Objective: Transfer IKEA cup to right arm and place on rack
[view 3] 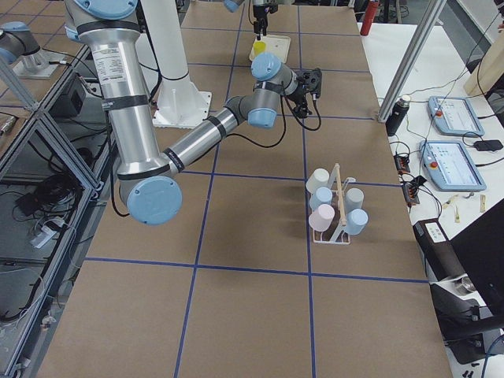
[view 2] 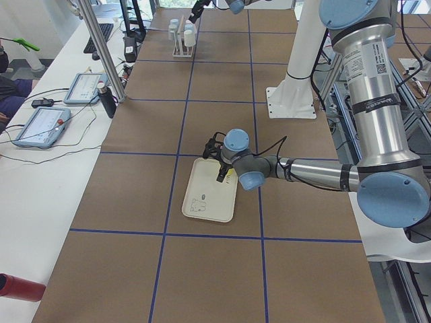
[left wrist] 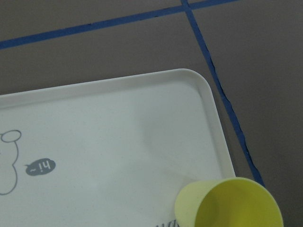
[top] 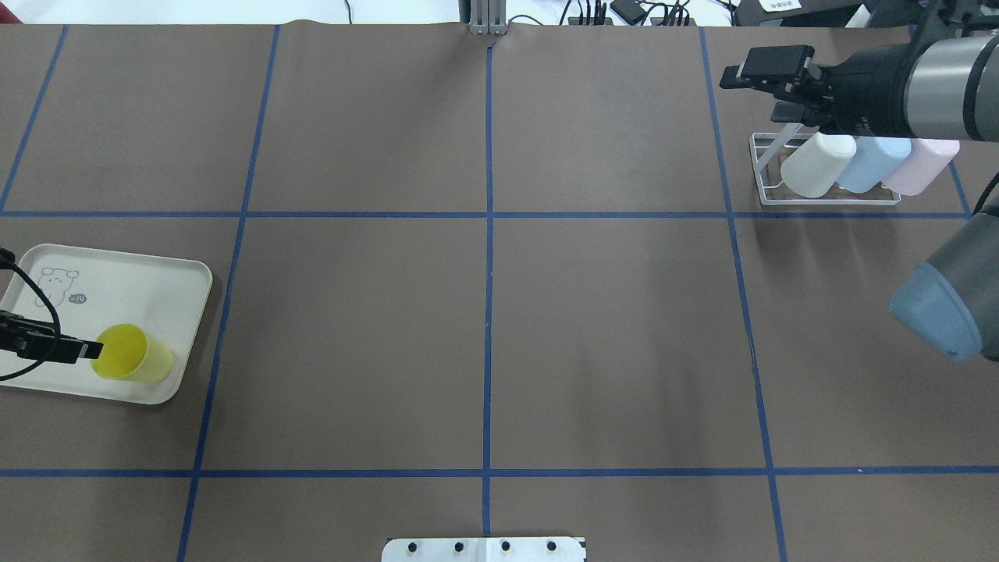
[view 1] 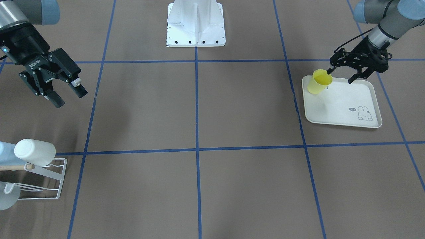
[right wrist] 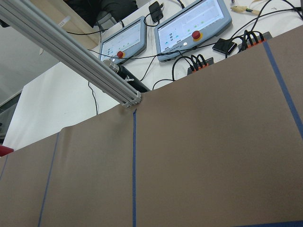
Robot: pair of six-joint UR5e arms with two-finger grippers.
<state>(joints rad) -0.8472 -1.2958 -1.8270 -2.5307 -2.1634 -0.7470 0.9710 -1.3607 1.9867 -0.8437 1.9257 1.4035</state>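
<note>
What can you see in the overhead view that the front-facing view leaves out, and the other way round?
Only overhead: the pink cup on the rack. Only front-facing: both fingers of the left hand, spread beside the yellow cup. Both: that cup in a corner of the tray, and the open right hand.

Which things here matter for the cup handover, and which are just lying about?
Job: yellow cup, left gripper, right gripper, white wire rack.
Lying about: rabbit-print tray under the cup; white cup, blue cup, pink cup on the rack; teach pendants.
</note>
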